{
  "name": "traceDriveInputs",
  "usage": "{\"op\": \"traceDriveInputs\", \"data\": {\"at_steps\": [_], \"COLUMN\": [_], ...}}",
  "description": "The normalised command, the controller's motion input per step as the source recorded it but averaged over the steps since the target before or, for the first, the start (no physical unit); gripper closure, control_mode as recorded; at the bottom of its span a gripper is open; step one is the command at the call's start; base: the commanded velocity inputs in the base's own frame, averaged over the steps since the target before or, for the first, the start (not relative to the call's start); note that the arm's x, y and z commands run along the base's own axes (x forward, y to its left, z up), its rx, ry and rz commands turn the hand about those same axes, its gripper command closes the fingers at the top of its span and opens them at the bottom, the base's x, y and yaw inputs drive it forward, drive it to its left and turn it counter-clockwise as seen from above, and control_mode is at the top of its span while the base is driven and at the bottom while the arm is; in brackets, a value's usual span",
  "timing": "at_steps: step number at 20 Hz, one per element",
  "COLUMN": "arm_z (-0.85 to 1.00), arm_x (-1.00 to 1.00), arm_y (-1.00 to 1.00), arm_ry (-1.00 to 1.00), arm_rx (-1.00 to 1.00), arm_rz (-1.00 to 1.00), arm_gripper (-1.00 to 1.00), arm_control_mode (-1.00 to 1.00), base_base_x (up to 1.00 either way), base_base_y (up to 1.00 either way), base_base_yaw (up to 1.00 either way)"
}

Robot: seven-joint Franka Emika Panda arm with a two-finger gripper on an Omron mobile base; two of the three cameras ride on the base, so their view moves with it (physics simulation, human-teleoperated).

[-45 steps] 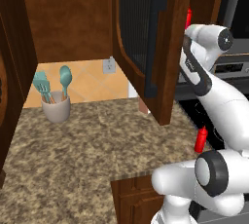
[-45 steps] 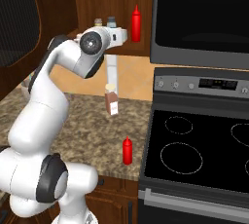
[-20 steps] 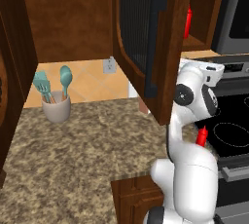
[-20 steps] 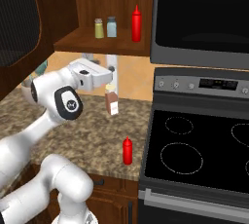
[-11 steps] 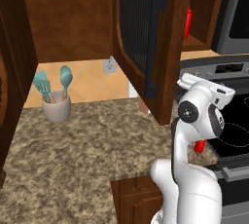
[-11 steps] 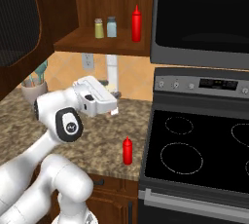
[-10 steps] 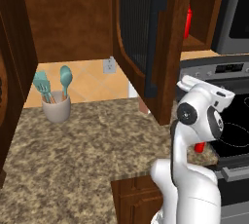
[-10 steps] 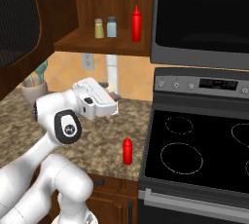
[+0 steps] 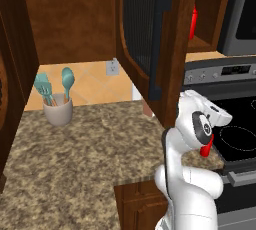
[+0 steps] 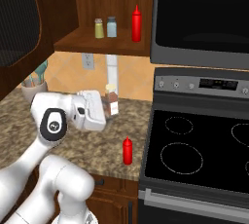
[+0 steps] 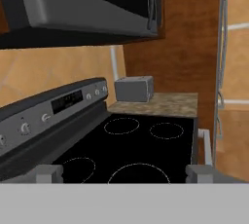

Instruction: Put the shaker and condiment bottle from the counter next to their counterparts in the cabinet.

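The pale blue-grey shaker point(image 10: 112, 27) stands on the open cabinet's shelf point(image 10: 82, 43), between a yellowish shaker point(image 10: 98, 28) and the counterpart red bottle point(image 10: 136, 23) point(image 9: 192, 22). The red condiment bottle point(image 10: 127, 151) stands upright on the counter point(image 10: 92, 142) near the stove edge; in the left base view its red body point(image 9: 206, 146) peeks from behind my arm. My hand point(image 10: 90, 112) hangs low over the counter, up and left of that bottle and apart from it. My gripper point(image 11: 124, 173) is open and holds nothing, facing the stove.
The cabinet door point(image 9: 150, 29) with its black handle point(image 9: 159, 44) hangs open above my arm. A small brown jar point(image 10: 112, 100) stands behind my hand. A utensil crock point(image 9: 57, 110) sits at the back left. The stove point(image 10: 199, 155), a microwave point(image 10: 204, 13) and a toaster point(image 11: 133, 89) lie to the right.
My arm has swung down from the cabinet shelf to low over the counter and turned toward the stove. The shaker stays on the shelf. The red bottle has not moved.
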Motion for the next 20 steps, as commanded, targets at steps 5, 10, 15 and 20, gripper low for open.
{"op": "traceDriveInputs", "data": {"at_steps": [5,10,15,20], "arm_z": [-0.48,-0.23,-0.9,-0.71], "arm_x": [-0.14,-0.06,-0.32,-0.11], "arm_y": [-0.11,-0.02,-0.1,-0.19], "arm_ry": [0.09,0.0,0.0,0.0], "arm_rx": [0.06,0.0,0.0,0.0], "arm_rz": [-0.17,0.0,0.0,-0.01], "arm_gripper": [-1.0,-1.0,-1.0,-1.0], "arm_control_mode": [-1.0,-1.0,-1.0,-1.0], "base_base_x": [0.0,0.0,0.0,0.0], "base_base_y": [0.0,0.0,0.0,0.0], "base_base_yaw": [0.0,0.0,0.0,0.0]}}
